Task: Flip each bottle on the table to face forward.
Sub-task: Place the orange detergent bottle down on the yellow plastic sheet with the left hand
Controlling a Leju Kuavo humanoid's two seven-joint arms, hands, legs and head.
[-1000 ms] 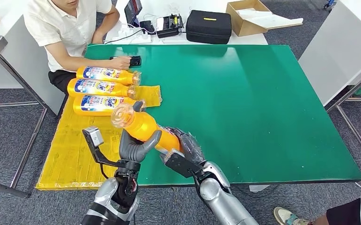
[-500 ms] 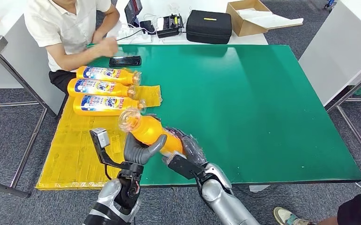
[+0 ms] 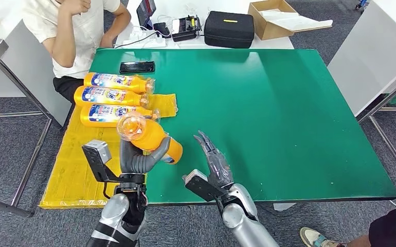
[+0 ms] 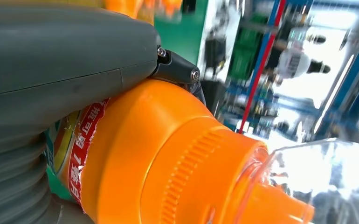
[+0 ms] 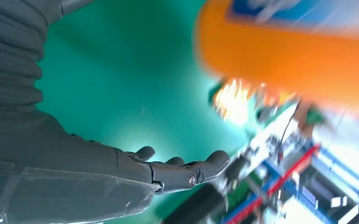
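My left hand (image 3: 137, 159) grips an orange bottle (image 3: 152, 138) with a clear cap, held tilted above the near left of the green table (image 3: 278, 103). In the left wrist view the bottle (image 4: 168, 158) sits against my thumb (image 4: 61, 60), its label partly showing. My right hand (image 3: 212, 159) is just to the right of the bottle, apart from it, fingers spread and holding nothing. The right wrist view shows that hand (image 5: 121, 172) over green table with the bottle (image 5: 285, 51) blurred beyond. Three more orange bottles (image 3: 114, 98) lie side by side on a yellow mat (image 3: 77, 164), labels up.
A person (image 3: 72, 31) sits at the table's far left corner. A black phone (image 3: 137, 67) lies near them. Behind the table are a black case (image 3: 229, 29), a cardboard box (image 3: 275, 18) and electronics. A white table (image 3: 376, 51) stands to the right.
My right hand has let go of the bottle and drawn back to the right with fingers spread. The left hand now holds the bottle alone, shifted slightly left. The person's hand left the phone.
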